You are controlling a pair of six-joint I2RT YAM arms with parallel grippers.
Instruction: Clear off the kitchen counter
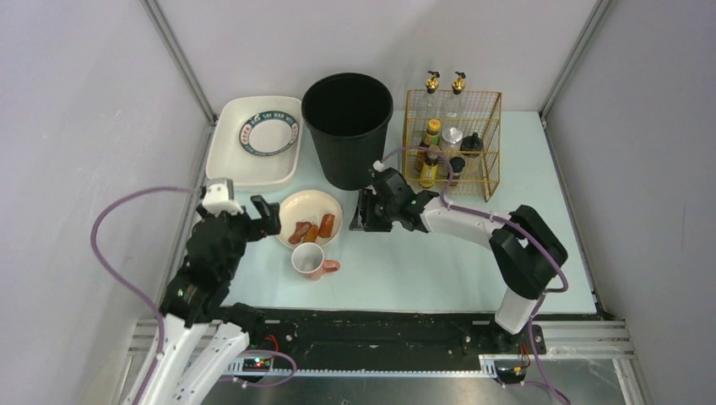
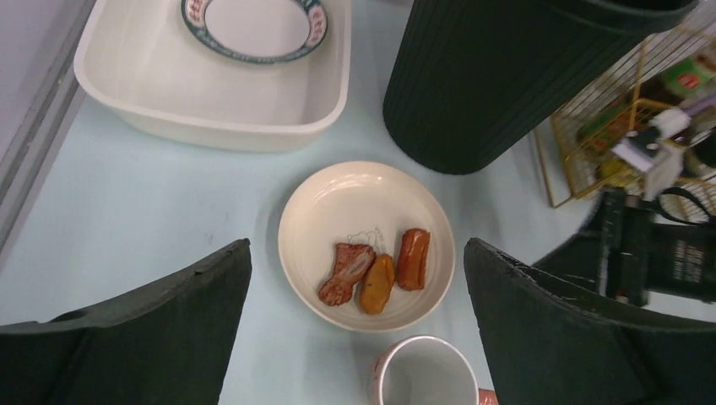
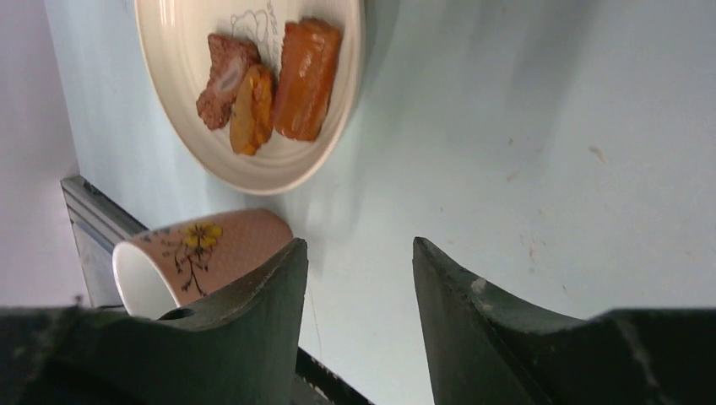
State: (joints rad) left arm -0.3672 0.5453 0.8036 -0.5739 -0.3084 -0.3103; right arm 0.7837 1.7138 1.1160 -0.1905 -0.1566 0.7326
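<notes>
Left end effector (image 2: 356, 249) released, empty, above plate (image 2: 338, 198); right end effector (image 3: 359, 253) parted, empty. I'd pinch the plate's rim, stay level, and avoid the mug (image 2: 426, 375).

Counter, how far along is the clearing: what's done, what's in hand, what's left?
Done, apparently: one dish sits in the tray, and bottles stand in the rack. In hand: nothing; the left gripper hangs open over the plate, the right gripper is open and empty beside it. To do: the plate with three food pieces and the mug remain on the counter.
</notes>
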